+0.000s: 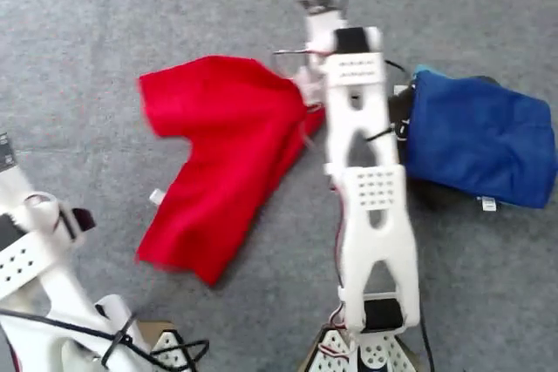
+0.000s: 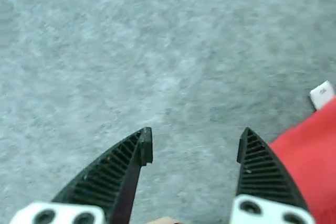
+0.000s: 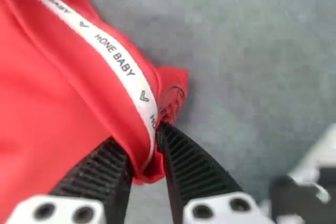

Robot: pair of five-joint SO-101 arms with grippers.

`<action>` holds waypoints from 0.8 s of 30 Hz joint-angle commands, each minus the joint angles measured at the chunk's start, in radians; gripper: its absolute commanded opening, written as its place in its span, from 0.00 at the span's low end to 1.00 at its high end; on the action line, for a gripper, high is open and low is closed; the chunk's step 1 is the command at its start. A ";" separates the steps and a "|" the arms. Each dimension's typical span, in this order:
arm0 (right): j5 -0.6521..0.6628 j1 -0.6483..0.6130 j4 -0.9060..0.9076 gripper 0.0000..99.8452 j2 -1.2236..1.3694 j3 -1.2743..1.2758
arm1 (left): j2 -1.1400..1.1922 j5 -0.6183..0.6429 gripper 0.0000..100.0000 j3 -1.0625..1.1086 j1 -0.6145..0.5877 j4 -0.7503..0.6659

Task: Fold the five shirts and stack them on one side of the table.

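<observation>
A red shirt (image 1: 228,158) lies partly folded on the grey table (image 1: 78,58), with a white tag at its left edge. My right gripper (image 3: 143,153) is shut on the red shirt (image 3: 58,93), pinching its collar edge with the white printed band between the fingers. In the high view the right gripper (image 1: 307,95) sits at the shirt's upper right corner. My left gripper (image 2: 194,148) is open above bare table, just left of the red shirt (image 2: 310,150). The left arm (image 1: 39,241) stands at the lower left.
A blue folded shirt (image 1: 479,138) lies at the right side of the table, close beside the right arm (image 1: 370,198). A small white tag (image 1: 487,205) sticks out at its near edge. The left and far parts of the table are bare grey felt.
</observation>
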 commanded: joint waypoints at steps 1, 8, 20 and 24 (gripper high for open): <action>0.071 0.049 0.006 0.01 -0.199 0.334 | 0.009 0.029 0.27 -0.013 0.110 -0.009; 0.084 0.052 -0.138 0.02 -0.295 0.590 | 0.236 0.029 0.27 -0.035 0.268 -0.124; 0.084 0.031 -0.278 0.02 -0.142 0.545 | 0.537 -0.115 0.23 -0.082 0.308 -0.130; 0.084 0.029 -0.276 0.02 -0.131 0.539 | 0.537 -0.166 0.25 -0.070 0.306 -0.124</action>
